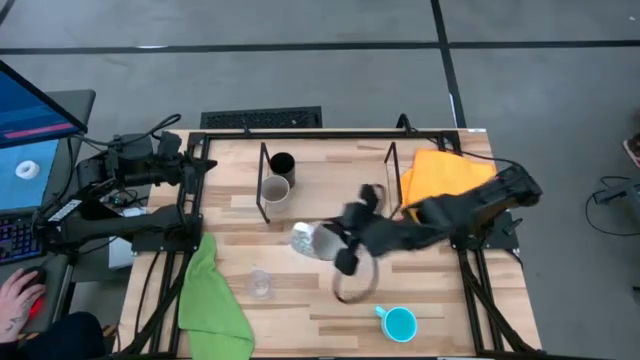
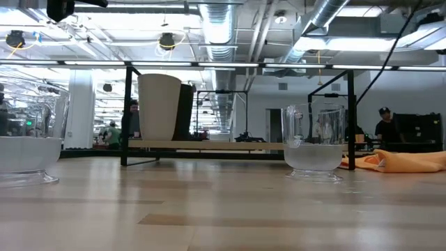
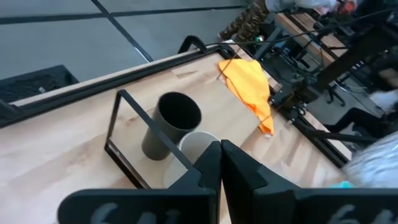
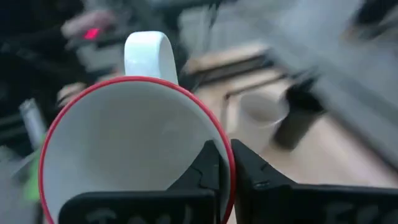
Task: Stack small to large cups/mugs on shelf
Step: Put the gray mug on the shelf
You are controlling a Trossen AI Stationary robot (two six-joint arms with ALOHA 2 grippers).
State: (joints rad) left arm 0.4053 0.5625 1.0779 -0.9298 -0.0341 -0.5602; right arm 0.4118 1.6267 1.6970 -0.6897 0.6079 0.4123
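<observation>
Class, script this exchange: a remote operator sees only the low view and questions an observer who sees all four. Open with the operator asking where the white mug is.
Operator: My low view shows no white mug. Where is it?
Observer: The right gripper grips the white mug by its rim, in front of the shelf.
Operator: And the light blue mug?
Observer: The light blue mug stands alone near the table's front edge.
Operator: The left arm?
Observer: The left gripper waits, shut, at the table's left side.

Right jaws pinch the red-rimmed white mug's (image 4: pixel 124 149) wall.
</observation>
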